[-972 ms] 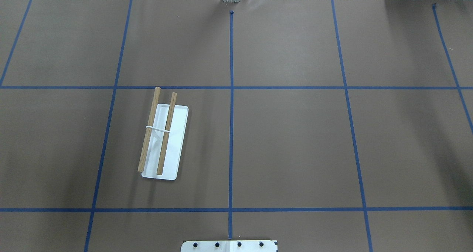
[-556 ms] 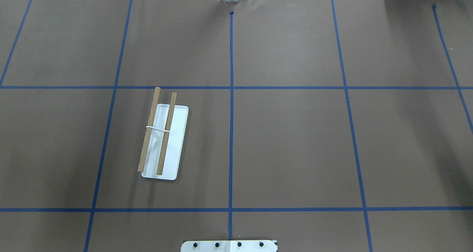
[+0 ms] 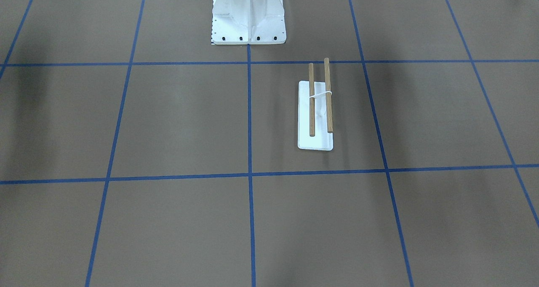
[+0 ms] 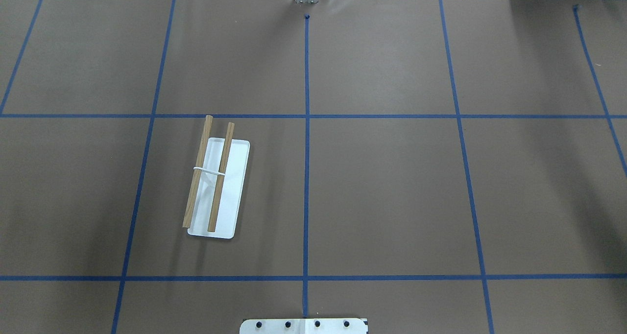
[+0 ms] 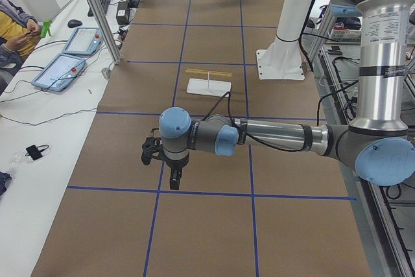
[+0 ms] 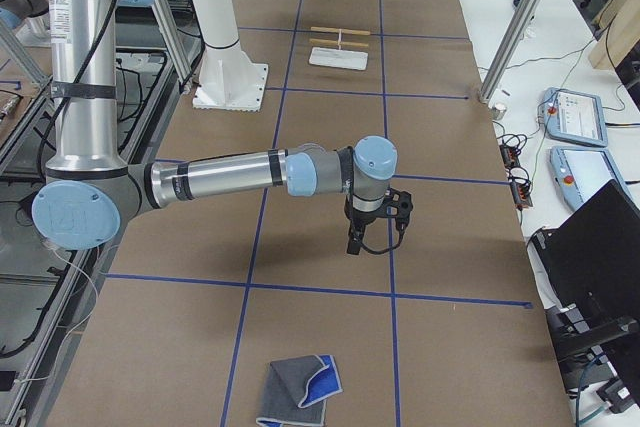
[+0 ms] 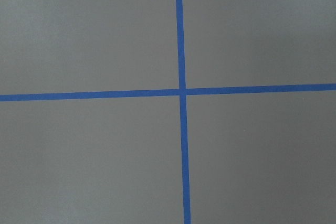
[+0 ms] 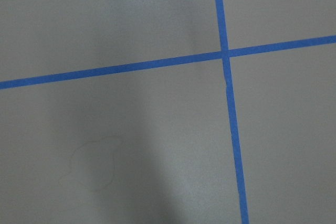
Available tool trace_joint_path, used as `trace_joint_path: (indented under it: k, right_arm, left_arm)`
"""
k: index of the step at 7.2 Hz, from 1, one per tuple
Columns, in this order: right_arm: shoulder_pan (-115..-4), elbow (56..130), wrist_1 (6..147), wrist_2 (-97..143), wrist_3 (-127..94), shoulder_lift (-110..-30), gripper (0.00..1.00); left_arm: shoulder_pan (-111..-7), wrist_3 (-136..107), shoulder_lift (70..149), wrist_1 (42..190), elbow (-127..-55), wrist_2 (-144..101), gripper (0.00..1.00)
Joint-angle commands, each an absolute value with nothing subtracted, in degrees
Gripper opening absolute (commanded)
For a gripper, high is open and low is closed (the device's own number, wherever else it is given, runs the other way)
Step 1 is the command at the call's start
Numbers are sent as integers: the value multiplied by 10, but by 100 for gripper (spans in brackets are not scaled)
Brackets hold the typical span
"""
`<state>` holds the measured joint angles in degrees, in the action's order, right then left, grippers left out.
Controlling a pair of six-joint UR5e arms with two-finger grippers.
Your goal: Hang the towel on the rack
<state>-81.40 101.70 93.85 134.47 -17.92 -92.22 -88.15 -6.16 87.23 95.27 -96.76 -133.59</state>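
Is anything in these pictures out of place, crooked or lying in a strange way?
The towel lies crumpled and folded over near the right end of the table, blue side partly showing, far from the rack. The rack stands slightly askew to the blue tape grid, its rods bare. Nothing looks damaged.

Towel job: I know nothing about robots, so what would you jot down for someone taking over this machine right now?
Left gripper: hangs above the table, holds nothing; open or shut cannot be told from the side view.
Right gripper: the same, hanging over bare table, holding nothing.
Towel: lies folded on the table at the robot's right end, apart from the right gripper.
Rack: stands on the robot's left half, with nothing hanging on it.
Done: nothing yet.
Left: pick up the towel, carry it across, and drape it over the rack.
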Motion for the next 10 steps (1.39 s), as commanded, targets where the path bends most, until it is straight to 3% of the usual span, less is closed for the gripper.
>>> trace_joint_path:
  k: [1, 8, 10]
  right_arm:
    - [-817, 1008, 939, 1341, -77, -940, 100]
    - [-963, 820, 936, 1330, 81, -962, 100]
    - [-1026, 659, 788, 1339, 109, -947, 98]
  left_arm:
    - [-882, -64, 873, 954, -970, -1336, 98]
    - [-881, -64, 867, 986, -971, -1336, 98]
    - [-881, -66, 871, 986, -969, -1336, 98]
